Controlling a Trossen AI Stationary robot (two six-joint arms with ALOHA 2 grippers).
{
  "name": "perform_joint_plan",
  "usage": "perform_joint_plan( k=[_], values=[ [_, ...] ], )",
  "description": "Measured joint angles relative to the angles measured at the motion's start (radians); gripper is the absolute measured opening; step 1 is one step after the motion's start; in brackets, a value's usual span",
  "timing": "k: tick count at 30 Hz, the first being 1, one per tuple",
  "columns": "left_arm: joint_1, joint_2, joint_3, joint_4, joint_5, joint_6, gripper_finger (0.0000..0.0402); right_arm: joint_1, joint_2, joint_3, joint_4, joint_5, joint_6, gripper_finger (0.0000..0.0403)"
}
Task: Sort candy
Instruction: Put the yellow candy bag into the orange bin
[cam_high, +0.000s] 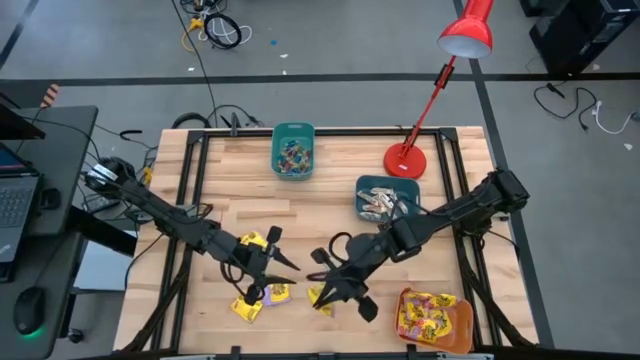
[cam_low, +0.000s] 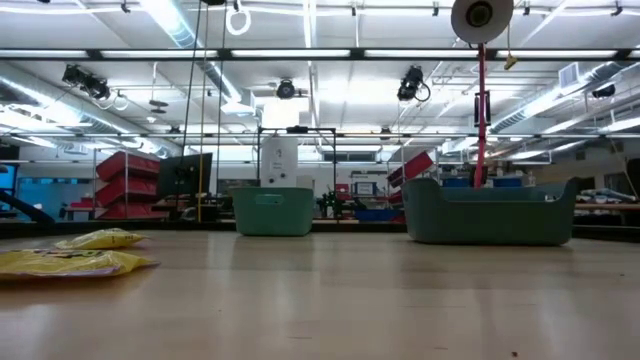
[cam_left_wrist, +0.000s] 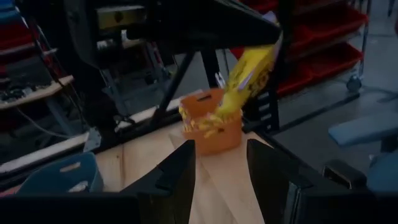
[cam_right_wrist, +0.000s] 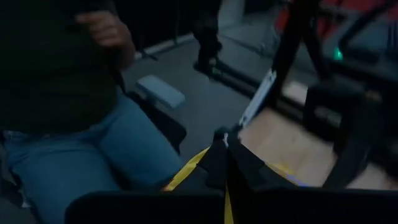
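jaws first: the right gripper (cam_high: 322, 297) has its jaws closed on a yellow packet (cam_right_wrist: 186, 169), which shows pinched between them in the right wrist view and hangs from them in the left wrist view, lifted off the worktop (cam_high: 330, 205) near its front edge. the left gripper (cam_high: 282, 262) hovers just beside it with its jaws apart and nothing between them.

what could go wrong: the grip looks to sit on one edge of the wrapper, so on a quick swing the packet might slide out and fall short of the orange bin (cam_high: 435, 320), which is already well filled with yellow packets. the two grippers are close together, and i judge that a careless move by either could brush the other or knock the loose packets. a drop from too high could also land on the bin's rim and bounce out.

where the candy lies: the held packet is between the right jaws; more loose yellow packets (cam_high: 262, 295) lie on the worktop under and just in front of the left gripper. small coloured pieces fill the teal bin (cam_high: 293, 150) at the far edge, and pale stick pieces lie in the second teal bin (cam_high: 386, 200) near the red lamp (cam_high: 405, 158).
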Motion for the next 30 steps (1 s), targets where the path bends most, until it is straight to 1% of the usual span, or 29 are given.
perform_joint_plan(
  k=[2,7,11,18,23,30],
  values=[
    [0.008,0.013,0.000,0.029,0.017,-0.004,0.0147,-0.013,0.007,0.000,0.045,-0.038,-0.028,0.0000],
    [0.019,0.066,0.000,0.160,0.131,-0.003,0.0147,-0.037,0.017,0.000,0.125,-0.131,-0.090,0.0000],
    [0.029,0.097,0.000,0.212,0.139,-0.003,0.0147,-0.050,0.017,0.000,0.157,-0.192,-0.109,0.0000],
    [0.051,0.106,0.000,0.279,0.143,-0.002,0.0147,-0.052,0.018,0.000,0.188,-0.215,-0.141,0.0000],
    [0.061,0.106,0.000,0.316,0.206,-0.001,0.0147,-0.056,0.018,0.000,0.206,-0.220,-0.159,0.0000],
    [0.061,0.106,0.000,0.336,0.214,0.002,0.0147,-0.091,0.018,0.000,0.216,-0.220,-0.171,0.0000]
  ],
)
